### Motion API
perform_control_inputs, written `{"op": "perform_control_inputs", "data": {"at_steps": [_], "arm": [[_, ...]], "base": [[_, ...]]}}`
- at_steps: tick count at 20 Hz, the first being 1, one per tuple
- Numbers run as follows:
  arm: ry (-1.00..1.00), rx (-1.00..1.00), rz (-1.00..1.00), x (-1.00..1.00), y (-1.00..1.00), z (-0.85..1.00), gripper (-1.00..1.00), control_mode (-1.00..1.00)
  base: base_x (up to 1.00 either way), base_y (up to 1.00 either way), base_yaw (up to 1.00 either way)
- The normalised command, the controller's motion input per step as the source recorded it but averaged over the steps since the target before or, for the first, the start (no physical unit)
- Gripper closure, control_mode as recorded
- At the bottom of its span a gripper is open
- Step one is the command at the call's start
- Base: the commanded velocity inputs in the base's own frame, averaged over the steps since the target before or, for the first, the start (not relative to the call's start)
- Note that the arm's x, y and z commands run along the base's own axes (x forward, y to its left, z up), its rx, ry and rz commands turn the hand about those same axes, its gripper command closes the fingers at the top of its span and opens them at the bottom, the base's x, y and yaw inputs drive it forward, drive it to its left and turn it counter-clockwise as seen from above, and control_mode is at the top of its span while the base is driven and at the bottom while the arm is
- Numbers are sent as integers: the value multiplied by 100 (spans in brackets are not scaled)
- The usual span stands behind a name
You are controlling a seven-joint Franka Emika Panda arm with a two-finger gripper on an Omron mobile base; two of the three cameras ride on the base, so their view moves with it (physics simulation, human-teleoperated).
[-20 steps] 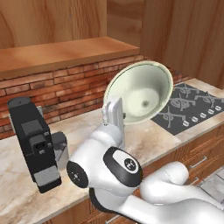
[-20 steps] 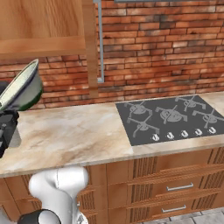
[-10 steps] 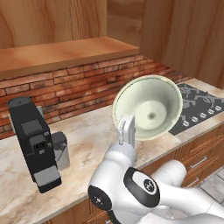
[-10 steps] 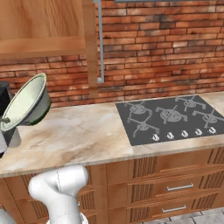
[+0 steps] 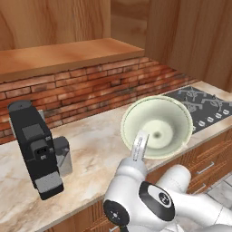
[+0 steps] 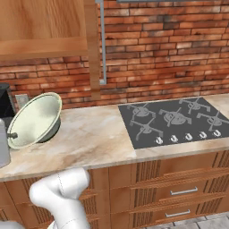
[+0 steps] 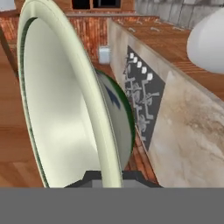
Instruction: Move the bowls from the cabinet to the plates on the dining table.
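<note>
The pale cream-green bowl [image 5: 157,127] is in transit: the gripper [image 5: 139,146] pinches its rim and holds it tilted on edge above the marble counter [image 6: 89,134], left of the black hob [image 6: 176,118] and right of the coffee machine [image 5: 36,147]. Judged next: carry it level toward the dining table. The fingertips show on either side of the rim; table and plates lie out of frame

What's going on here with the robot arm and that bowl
The robot's gripper is shut on the rim of the pale cream-green bowl, holding it tilted on its side in the air above the marble counter. The bowl hangs between the black coffee machine and the black hob, below the brown wooden cabinet. No plate or dining table is in sight, so the bowl is not yet delivered.
</note>
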Motion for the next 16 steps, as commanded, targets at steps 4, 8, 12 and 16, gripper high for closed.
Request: {"op": "perform_control_inputs", "data": {"at_steps": [4,8,12,16], "arm": [[0,12,3,0,-3,-39,100,-100],[1,9,2,0,0,-36,100,-100],[0,4,0,0,0,-23,100,-100],[0,1,0,0,0,-6,100,100]], "base": [[0,0,0],[0,0,0],[0,0,0],[-10,0,0]]}}
